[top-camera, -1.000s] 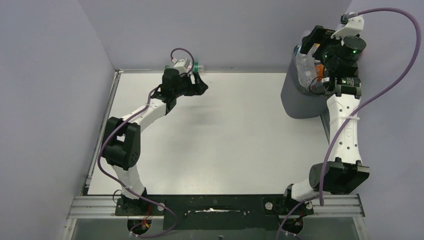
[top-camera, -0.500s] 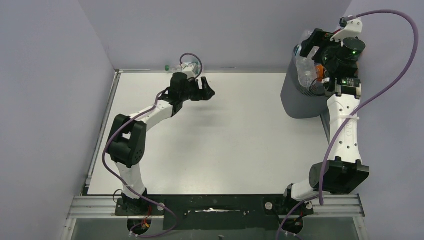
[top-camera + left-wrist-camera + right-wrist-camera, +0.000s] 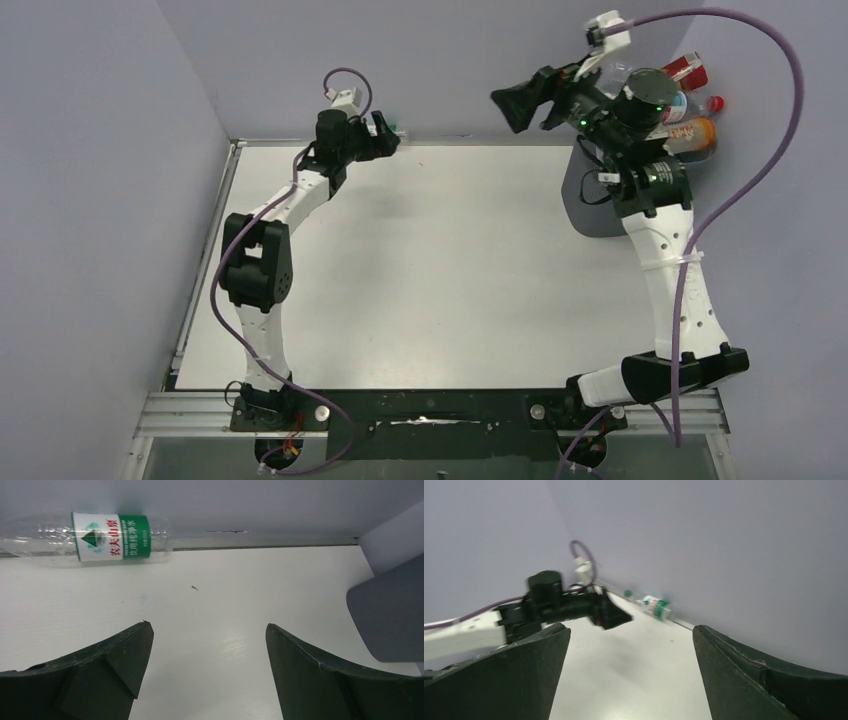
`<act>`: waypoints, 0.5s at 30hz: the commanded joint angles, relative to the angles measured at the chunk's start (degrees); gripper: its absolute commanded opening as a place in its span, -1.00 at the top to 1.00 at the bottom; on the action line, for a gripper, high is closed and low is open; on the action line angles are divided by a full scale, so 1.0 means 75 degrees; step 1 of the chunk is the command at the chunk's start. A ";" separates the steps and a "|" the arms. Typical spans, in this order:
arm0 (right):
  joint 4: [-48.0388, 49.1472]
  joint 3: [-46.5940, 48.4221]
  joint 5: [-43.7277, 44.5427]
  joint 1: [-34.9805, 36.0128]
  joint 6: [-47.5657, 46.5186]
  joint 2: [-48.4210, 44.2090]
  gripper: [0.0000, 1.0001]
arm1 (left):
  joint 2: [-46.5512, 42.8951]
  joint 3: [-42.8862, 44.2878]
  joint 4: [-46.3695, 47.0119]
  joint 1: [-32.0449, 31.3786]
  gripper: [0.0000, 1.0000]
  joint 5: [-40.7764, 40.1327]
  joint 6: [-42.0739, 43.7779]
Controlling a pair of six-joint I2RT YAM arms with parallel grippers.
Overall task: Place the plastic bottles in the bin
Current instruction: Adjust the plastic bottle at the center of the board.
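Left claw [image 3: 207, 630] stands open and empty, well above the counter [image 3: 450, 280]. Its jaws face the one bottle [image 3: 110, 542] lying loose: a clear one with a green and white label, on its side along the back wall [image 3: 450, 60]. It lies ahead of the jaws and off toward the left finger, not yet between them. The right claw [image 3: 631, 630] is open and empty too, raised in the air beside the bin [image 3: 590, 200] and turned toward the left arm.

The bin stands at the far right corner, partly hidden by the right arm. Several bottles [image 3: 690, 135] show at its top, one orange, some with red caps. The job looks nearly done: no other bottle shows on the counter, so this one has to be picked up and carried across to the bin.

The counter is plain white, with a few small specks near the bottle. Pale lilac walls close it in at the back and sides, and a metal rail [image 3: 430, 410] carries the arm bases at the near edge.
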 commanded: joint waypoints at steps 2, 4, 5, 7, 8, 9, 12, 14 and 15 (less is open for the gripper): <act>0.0091 0.0471 0.0191 0.1615 0.0040 0.0670 -0.98 | 0.0327 0.0495 0.0335 0.0705 -0.67 -0.0474 0.0092; 0.0199 0.0586 0.0317 0.1914 0.0057 0.1142 -0.98 | 0.0411 0.0426 0.0516 0.1066 -0.67 -0.0416 -0.0040; 0.0310 0.0634 0.0336 0.1978 0.0114 0.1388 -0.98 | 0.0464 0.0397 0.0608 0.1246 -0.66 -0.0351 -0.0129; 0.0540 0.0765 0.0280 0.2017 0.0254 0.1927 -0.98 | 0.0573 0.0358 0.0854 0.1634 -0.66 -0.0181 -0.0279; 0.0638 0.0861 0.0281 0.2019 0.0274 0.2236 -0.98 | 0.0658 0.0368 0.0990 0.1803 -0.66 -0.0090 -0.0336; 0.0744 0.0998 0.0309 0.2004 0.0256 0.2537 -0.99 | 0.0764 0.0421 0.1095 0.1964 -0.66 0.0026 -0.0383; 0.0869 0.1769 0.0201 0.1789 0.0298 0.3872 -1.00 | 0.1249 0.0805 0.1467 0.2371 -0.69 0.0637 -0.0514; 0.1134 0.2358 -0.0224 0.1470 0.0638 0.4756 -1.00 | 0.1724 0.1246 0.1604 0.2547 -0.70 0.0926 -0.0585; 0.1394 0.2582 -0.0529 0.1284 0.0913 0.5185 -1.00 | 0.1970 0.1537 0.1592 0.2616 -0.70 0.1023 -0.0590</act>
